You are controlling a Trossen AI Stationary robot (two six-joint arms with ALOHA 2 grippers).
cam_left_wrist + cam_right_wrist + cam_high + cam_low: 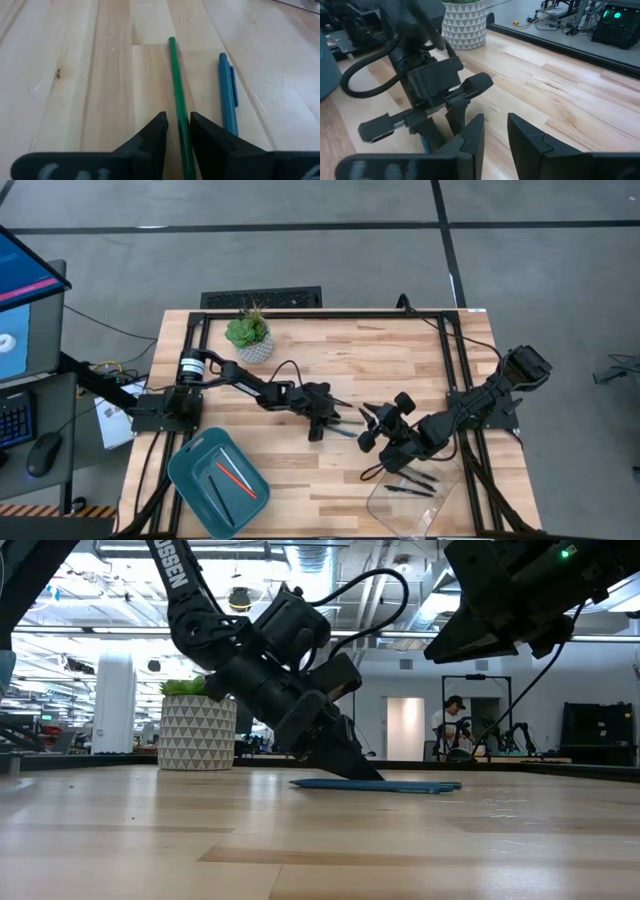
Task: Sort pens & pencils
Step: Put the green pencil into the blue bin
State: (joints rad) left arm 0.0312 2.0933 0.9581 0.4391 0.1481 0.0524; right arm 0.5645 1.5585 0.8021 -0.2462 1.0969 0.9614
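Note:
A dark green pencil (176, 85) lies flat on the wooden table, with a teal-blue pen (227, 95) alongside it. My left gripper (178, 125) slants down at mid-table (322, 420), its tips low over the wood (362, 773). It is open, one finger on each side of the pencil's near end, with a narrow gap showing. My right gripper (495, 132) hangs open and empty a little to the right (375, 432), facing the left gripper. An orange-red pencil (238, 478) lies in the teal tray (190, 470).
A clear tray (445, 502) at the near right holds black pens (410, 485). A potted plant (248, 335) stands at the far left of the table. Black frame rails run along the table's edges. Bare wood lies between the two trays.

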